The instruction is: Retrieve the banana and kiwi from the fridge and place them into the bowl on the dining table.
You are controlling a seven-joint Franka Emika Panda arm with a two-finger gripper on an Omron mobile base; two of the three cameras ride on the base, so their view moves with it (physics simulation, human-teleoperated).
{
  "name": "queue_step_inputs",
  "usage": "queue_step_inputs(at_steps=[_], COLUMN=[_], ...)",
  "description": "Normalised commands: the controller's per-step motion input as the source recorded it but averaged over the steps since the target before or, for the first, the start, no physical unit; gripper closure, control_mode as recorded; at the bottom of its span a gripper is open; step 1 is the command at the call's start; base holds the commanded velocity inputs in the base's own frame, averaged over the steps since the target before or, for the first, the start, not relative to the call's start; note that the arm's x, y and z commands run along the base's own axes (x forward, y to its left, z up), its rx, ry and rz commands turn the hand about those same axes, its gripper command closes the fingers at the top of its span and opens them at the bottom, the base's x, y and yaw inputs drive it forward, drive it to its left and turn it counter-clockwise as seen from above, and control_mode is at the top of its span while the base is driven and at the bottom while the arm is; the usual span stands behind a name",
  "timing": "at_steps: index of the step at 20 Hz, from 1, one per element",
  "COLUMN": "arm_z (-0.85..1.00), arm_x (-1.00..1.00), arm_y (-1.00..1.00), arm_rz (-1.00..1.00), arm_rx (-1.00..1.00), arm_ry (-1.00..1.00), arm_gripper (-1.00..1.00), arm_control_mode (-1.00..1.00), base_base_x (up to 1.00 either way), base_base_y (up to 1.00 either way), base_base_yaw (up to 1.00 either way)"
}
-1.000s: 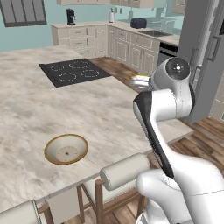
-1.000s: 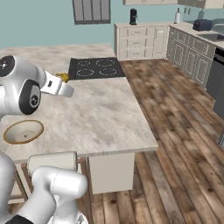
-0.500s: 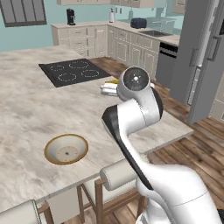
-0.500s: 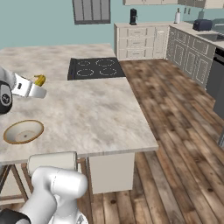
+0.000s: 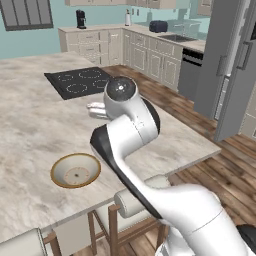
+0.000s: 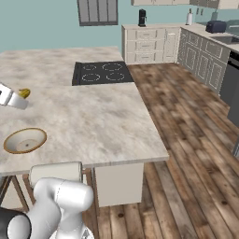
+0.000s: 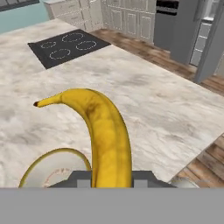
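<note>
Marble-patterned beige dining table (image 5: 35, 125) stretched across the kitchen, a black cooktop (image 5: 80, 83) set flush in its far part. The tall grey fridge (image 5: 231, 65) stood well apart on the wood floor, one door ajar (its inside was hidden). The white arm (image 5: 131, 131) reached out above the tabletop. A shallow round bowl with a tan-gold rim and cream inside (image 5: 76, 170) sat on the marble near the table's front edge. The two-finger gripper (image 7: 111, 177) was clenched on the curved yellow banana (image 7: 101, 133), which hung in the air over the table, its dark tip pointing away, with the bowl's rim just below and beside it in the hand view.
</note>
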Motion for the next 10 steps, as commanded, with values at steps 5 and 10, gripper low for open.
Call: queue_step_inputs(at_steps=[5,10], arm_z=[-0.19,-0.31], arm_x=[-0.10,-0.11], arm_y=[0.60,0.52], arm_rz=[0.00,0.01], arm_rx=[0.10,0.03], arm_ry=[0.28,0.29], arm_gripper=[1.00,1.00], arm_control_mode=[-1.00,-1.00], base_base_x=[0.00,0.00], base_base_y=[0.00,0.00], base_base_yaw=[0.00,0.00])
